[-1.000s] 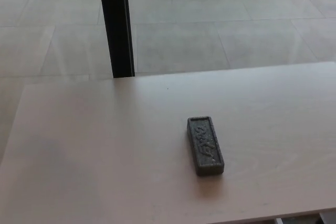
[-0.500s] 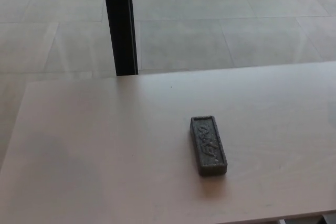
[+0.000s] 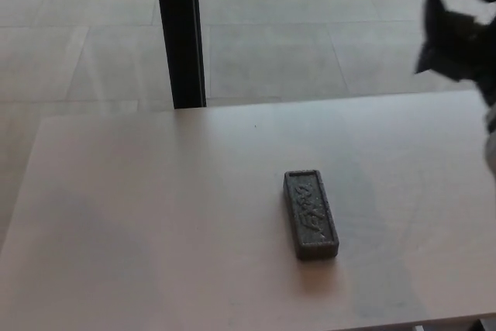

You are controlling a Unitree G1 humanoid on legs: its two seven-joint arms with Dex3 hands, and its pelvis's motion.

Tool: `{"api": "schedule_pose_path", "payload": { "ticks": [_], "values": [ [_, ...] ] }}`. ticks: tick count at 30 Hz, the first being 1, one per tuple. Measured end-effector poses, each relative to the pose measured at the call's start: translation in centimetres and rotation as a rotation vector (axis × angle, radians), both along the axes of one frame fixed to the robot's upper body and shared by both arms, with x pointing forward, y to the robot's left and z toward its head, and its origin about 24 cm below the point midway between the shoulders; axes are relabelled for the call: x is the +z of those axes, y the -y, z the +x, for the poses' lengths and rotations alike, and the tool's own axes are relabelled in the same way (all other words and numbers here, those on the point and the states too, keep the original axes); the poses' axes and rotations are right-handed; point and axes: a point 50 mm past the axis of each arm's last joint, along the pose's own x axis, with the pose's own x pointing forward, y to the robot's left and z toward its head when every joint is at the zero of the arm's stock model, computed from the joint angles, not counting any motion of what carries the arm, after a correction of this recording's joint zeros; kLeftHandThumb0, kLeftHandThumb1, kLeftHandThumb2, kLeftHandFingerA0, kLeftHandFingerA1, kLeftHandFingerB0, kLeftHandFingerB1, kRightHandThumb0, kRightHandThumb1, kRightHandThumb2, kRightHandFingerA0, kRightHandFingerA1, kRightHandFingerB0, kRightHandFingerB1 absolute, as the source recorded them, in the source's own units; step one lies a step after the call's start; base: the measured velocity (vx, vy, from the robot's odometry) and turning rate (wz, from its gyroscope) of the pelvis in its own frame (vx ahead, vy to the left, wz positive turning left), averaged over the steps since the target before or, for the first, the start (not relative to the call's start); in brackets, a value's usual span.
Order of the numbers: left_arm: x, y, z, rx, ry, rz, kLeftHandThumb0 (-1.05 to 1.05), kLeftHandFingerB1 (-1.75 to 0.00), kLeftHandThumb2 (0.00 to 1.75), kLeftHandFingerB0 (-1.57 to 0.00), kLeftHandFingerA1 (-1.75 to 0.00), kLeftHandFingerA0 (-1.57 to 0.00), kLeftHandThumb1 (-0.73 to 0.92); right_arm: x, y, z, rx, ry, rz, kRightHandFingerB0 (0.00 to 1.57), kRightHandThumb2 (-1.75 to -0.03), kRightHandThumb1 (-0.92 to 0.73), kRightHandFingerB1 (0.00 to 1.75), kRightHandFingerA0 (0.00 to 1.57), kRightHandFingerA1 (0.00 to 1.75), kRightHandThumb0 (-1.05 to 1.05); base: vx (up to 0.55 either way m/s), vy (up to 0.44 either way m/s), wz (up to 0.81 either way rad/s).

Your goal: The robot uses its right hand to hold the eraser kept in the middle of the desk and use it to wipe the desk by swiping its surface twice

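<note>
Head view, near to far: the desk (image 3: 155, 215) fills the lower frame, pale and bare apart from one item; the eraser (image 3: 310, 214), a dark grey block, lies flat near the desk's middle, long axis running roughly toward the far edge, nothing touching it; a faint shadow falls on the desk just right of it. Beyond the far edge stands a black post (image 3: 180, 32) on a tiled floor (image 3: 310, 44). At upper right the right hand (image 3: 459, 25) has entered the frame, where a second ago no part of the robot showed; it is blurred and cut by the frame edge; its fingers appear spread with nothing between them, though the blur limits certainty. The hand sits high and well apart from the eraser. The left hand does not show. Judgement: the reach has only begun; the grasp and both swipes remain; the hand must descend and travel left toward the eraser.
</note>
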Motion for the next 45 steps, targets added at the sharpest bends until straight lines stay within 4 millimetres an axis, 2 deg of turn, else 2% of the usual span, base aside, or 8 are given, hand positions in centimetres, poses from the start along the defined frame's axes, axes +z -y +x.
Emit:
{"api": "schedule_pose_path", "payload": {
  "ticks": [7,13,14,19,29,35,41,45],
  "values": [
    [0.1,0.0,0.2,-0.011,-0.007,-0.001,-0.44,-0.58,0.61,-0.61,-0.72,-0.74,0.7,-4.0,-4.8,0.9,0.08,-0.153,-0.065,0.8,-1.12,-0.53,1.52,1.02,1.75,-0.28,0.0,0.0,0.0],
    [0.1,0.0,0.2,-0.013,-0.006,-0.005,-0.46,-0.55,0.62,-0.58,-0.71,-0.75,0.75,-7.0,-6.4,0.9,0.089,-0.236,-0.133,0.77,-1.05,-0.59,1.55,0.96,1.75,-0.28,0.0,0.0,0.0],
    [0.1,0.0,0.2,-0.014,-0.007,-0.005,-0.46,-0.55,0.62,-0.6,-0.7,-0.76,0.74,-7.4,-6.5,0.9,0.087,-0.246,-0.154,0.71,-1.0,-0.59,1.65,0.96,1.75,-0.27,0.0,0.0,0.0],
    [0.1,0.0,0.3,-0.013,-0.004,-0.007,-0.46,-0.56,0.62,-0.59,-0.72,-0.78,0.74,-9.5,-6.4,1.0,0.071,-0.299,-0.204,0.7,-0.95,-0.6,1.75,0.96,1.75,-0.28,0.0,0.0,0.0],
    [0.1,0.0,0.5,-0.009,0.005,-0.01,-0.47,-0.56,0.61,-0.61,-0.72,-0.76,0.73,-13.6,-5.6,0.7,0.029,-0.427,-0.235,0.67,-0.92,-0.65,1.7,0.96,1.75,-0.3,0.0,0.0,0.0],
    [0.0,0.1,0.5,-0.014,0.003,-0.011,-0.46,-0.55,0.61,-0.56,-0.7,-0.72,0.73,-15.7,-5.7,0.1,0.008,-0.487,-0.249,0.7,-1.02,-0.6,1.71,0.96,1.75,-0.29,0.0,0.0,0.0],
    [0.1,0.1,0.8,-0.007,0.022,-0.015,-0.46,-0.55,0.61,-0.58,-0.72,-0.75,0.72,-16.4,-6.0,-0.1,0.009,-0.494,-0.254,0.67,-0.86,-0.67,1.72,0.94,1.75,-0.3,0.0,0.0,0.0],
    [0.2,0.1,1.1,-0.009,0.032,-0.016,-0.46,-0.55,0.61,-0.58,-0.71,-0.73,0.73,-16.7,-5.9,-0.3,0.0,-0.487,-0.27,0.76,-1.02,-0.64,1.64,0.94,1.75,-0.31,0.0,0.0,0.0]
  ]
}}
